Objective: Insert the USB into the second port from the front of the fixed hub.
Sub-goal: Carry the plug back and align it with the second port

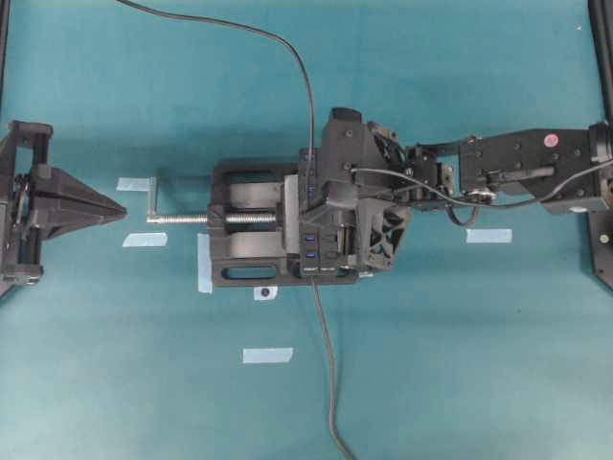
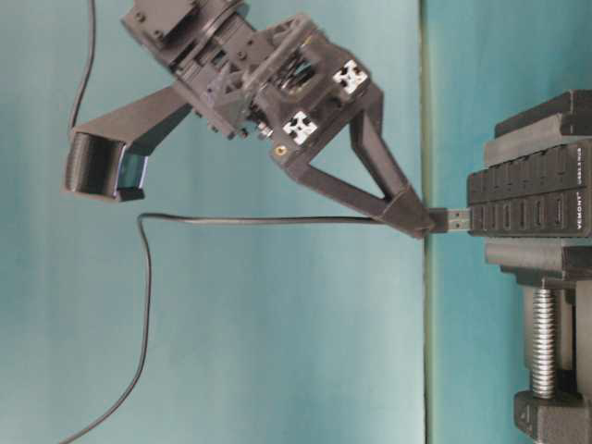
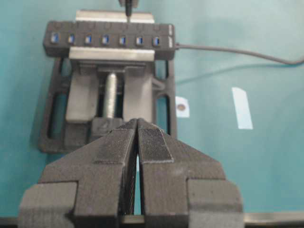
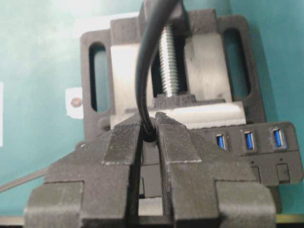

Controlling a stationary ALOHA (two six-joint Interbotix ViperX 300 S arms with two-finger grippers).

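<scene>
Left gripper [image 1: 113, 209] pressed together with nothing between its pads, parked well left of the bench vise [image 1: 251, 236], fixed hub [image 1: 319, 235] clamped in the vise, right gripper [image 2: 418, 220] pinching the USB [image 2: 453, 220], its metal tip at the hub's port row

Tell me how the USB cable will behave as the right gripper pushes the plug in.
Probably floppy: the cable droops in loose curves behind the right gripper. Likely light, being so thin. The short plug looks stiff enough to push toward the hub.
</scene>
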